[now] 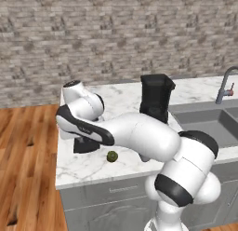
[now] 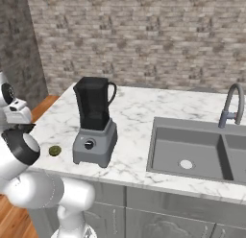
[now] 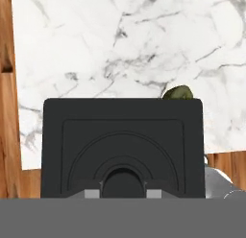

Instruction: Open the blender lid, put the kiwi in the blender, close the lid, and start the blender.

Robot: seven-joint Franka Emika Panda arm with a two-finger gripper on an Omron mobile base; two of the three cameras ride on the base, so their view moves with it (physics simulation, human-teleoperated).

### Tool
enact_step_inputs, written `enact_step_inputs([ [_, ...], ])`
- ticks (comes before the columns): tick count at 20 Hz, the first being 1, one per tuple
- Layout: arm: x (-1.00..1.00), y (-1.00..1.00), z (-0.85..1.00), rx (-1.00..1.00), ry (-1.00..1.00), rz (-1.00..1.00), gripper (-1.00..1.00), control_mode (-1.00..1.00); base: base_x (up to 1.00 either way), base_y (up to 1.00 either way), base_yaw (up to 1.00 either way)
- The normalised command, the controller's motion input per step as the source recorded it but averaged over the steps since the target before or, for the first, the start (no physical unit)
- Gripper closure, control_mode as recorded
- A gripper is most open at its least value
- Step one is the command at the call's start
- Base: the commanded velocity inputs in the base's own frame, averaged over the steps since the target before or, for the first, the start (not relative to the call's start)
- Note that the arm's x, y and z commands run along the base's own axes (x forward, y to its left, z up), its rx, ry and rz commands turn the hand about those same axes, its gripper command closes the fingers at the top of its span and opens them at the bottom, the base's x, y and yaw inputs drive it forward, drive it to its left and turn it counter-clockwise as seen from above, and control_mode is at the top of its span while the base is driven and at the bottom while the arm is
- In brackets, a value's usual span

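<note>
Gripping blender lid (image 3: pixel 122 146), claw (image 3: pixel 123 191) above counter (image 3: pixel 120 50); no legible writing.

the arm (image 1: pixel 139 137) is showing as a chain of glossy white, rounded shells, each one swelling like a smooth capsule. dark, near-black bands are ringing the joints, one wrapping the elbow shell as a curved stripe and others capping the thick lower segments. the wrist end is finishing in a white cylinder with a dark round face. in the right base view the same white shells are appearing with a black collar and a small grey-white block with dark markings. no cables or screws are showing.
</note>
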Motion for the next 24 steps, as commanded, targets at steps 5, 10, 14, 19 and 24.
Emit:
enact_step_inputs([
  [5,0.24,0.29,-0.58,0.00,0.00,-0.01,1.00,-1.00,0.00,0.00,0.00],
  [10,0.19,0.14,-0.47,0.01,-0.01,0.00,1.00,-1.00,0.00,0.00,0.00],
  [14,0.19,0.00,-0.39,0.01,0.00,0.00,1.00,-1.00,0.00,0.00,0.00],
  [19,0.15,0.00,-0.38,0.00,0.00,0.00,1.00,-1.00,0.00,0.00,0.00],
  [24,0.08,0.00,-0.42,0.00,0.00,0.00,1.00,-1.00,0.00,0.00,0.00],
])
